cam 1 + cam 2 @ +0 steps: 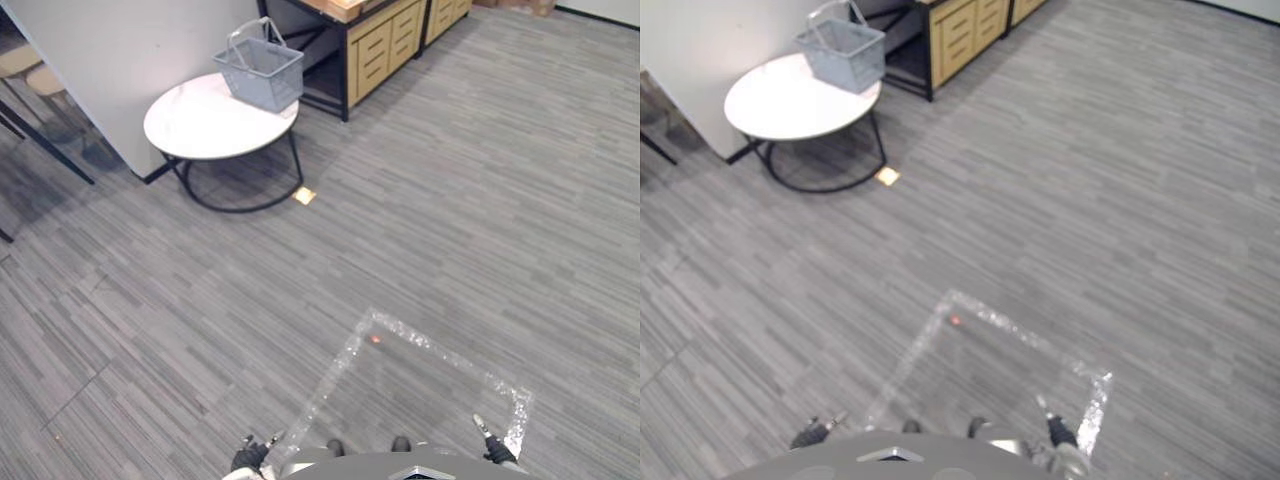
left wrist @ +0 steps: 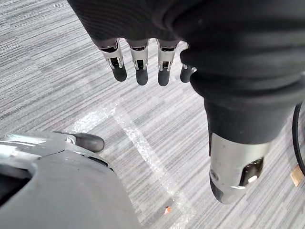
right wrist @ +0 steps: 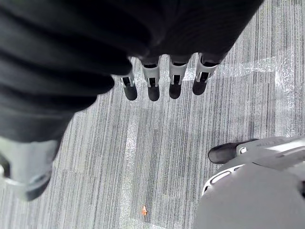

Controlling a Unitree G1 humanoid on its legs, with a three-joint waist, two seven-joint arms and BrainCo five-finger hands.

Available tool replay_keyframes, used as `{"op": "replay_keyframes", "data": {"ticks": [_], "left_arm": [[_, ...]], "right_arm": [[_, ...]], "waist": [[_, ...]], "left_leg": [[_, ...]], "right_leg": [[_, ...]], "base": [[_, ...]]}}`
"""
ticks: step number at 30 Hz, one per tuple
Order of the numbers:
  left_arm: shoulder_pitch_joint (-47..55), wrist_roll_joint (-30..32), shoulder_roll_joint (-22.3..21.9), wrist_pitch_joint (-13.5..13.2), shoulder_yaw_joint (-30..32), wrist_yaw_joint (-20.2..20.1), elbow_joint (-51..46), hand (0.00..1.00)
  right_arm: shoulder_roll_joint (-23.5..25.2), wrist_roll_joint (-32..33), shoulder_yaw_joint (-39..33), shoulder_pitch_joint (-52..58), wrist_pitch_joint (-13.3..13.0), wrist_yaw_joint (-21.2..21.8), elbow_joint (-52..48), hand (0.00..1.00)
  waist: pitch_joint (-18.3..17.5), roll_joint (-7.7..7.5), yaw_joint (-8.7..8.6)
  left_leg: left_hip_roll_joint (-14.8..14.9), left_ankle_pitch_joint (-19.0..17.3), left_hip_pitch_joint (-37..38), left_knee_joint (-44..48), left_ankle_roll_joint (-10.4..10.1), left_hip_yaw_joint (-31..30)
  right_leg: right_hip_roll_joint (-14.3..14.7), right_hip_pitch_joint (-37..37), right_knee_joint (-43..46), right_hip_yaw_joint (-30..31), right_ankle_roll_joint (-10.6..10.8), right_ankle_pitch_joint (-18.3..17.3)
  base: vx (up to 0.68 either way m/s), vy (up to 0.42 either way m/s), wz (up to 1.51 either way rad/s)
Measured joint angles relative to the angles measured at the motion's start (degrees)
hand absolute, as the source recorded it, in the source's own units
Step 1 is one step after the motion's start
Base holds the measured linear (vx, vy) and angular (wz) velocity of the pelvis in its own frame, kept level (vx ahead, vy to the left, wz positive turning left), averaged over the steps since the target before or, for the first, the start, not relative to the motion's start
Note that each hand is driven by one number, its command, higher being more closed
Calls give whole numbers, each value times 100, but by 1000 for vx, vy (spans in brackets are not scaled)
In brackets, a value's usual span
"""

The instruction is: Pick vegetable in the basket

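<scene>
Both the left hand (image 2: 141, 69) and right hand (image 3: 153, 85) hang empty with straight fingers, so best walk toward eleven o'clock — where the grey basket (image 1: 260, 70) sits on the round white table (image 1: 195, 125), well apart — before reaching; whether it holds a vegetable I cannot tell.

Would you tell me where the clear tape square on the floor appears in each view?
Left eye view: tape square, lower centre-right.
Right eye view: lower centre.
Left wrist view: two strips meeting at a corner.
Right wrist view: a shiny strip and a fainter one.
Shared landmark: orange speck beside the tape.
</scene>
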Motion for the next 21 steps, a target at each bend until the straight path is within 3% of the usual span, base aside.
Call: {"op": "replay_keyframes", "data": {"ticks": [21], "left_arm": [[-101, 110, -12, -1, 14, 45, -1, 0]], "right_arm": [[-9, 18, 4, -15, -3, 66, -37, 0]], "waist": [[84, 57, 9]], "left_leg": [[97, -21, 5, 1, -33, 133]], "right_leg": [[97, -68, 63, 134, -4, -3]], "base": [[-13, -18, -3]]}}
